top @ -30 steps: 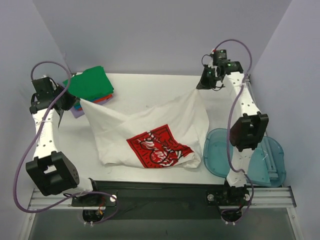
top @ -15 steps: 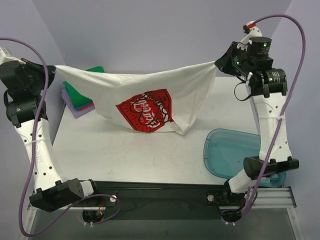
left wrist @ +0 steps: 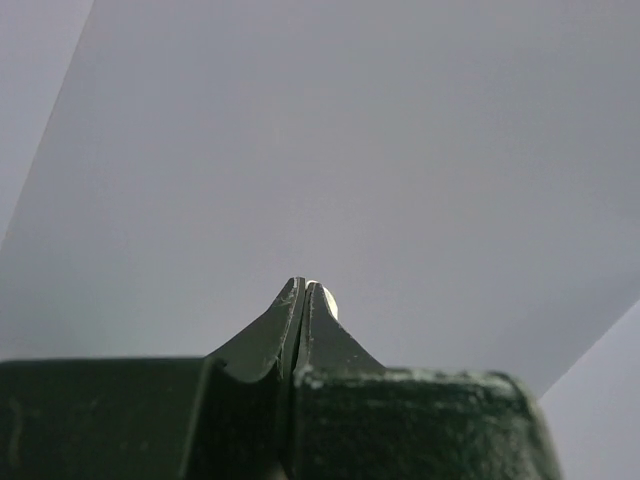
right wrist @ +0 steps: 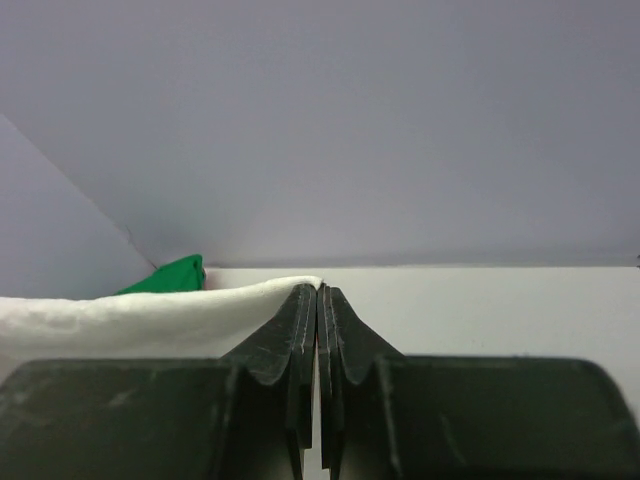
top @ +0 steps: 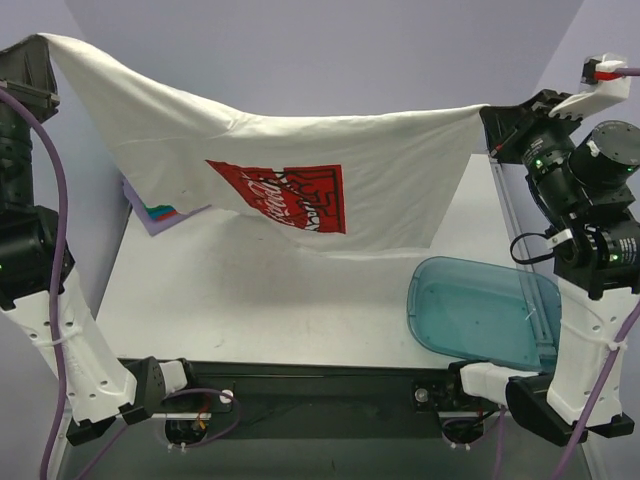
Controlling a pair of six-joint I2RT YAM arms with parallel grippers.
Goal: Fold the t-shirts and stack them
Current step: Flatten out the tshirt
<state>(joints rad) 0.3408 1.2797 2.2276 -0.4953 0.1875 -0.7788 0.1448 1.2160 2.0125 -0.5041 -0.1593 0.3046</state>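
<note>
The white t-shirt (top: 300, 150) with a red printed logo (top: 280, 195) hangs stretched in the air between both arms, high above the table. My left gripper (top: 40, 45) is shut on its upper left corner; a sliver of white cloth (left wrist: 328, 300) shows at the fingertips. My right gripper (top: 487, 112) is shut on the right corner, the cloth (right wrist: 150, 315) trailing left from the shut jaws. The folded stack (top: 160, 213) at the far left is mostly hidden behind the shirt; its green top (right wrist: 170, 275) shows in the right wrist view.
A translucent blue plastic bin (top: 480, 312) lies at the table's right front. The white table (top: 260, 300) lies under the hanging shirt. Grey walls close in the back and sides.
Both arms have lifted the white shirt off the table and raised it high, spreading it wide. The left end has gone up the most.
</note>
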